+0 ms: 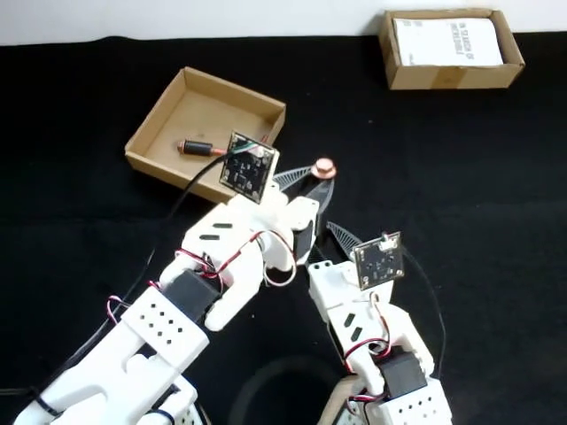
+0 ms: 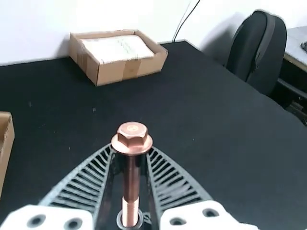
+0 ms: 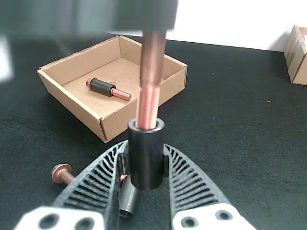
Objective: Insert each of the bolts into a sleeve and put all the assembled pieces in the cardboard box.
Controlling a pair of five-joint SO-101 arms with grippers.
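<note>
Insertion step: left end effector (image 2: 132, 149) grips a copper bolt (image 2: 130, 182), its tip in the black sleeve (image 3: 146, 153) gripped by right end effector (image 3: 144, 146); next probably needs a straight push home.

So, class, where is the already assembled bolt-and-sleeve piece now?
In the high view, the assembled piece lies inside the cardboard box at the left of the table, toward the box's near wall.
</note>
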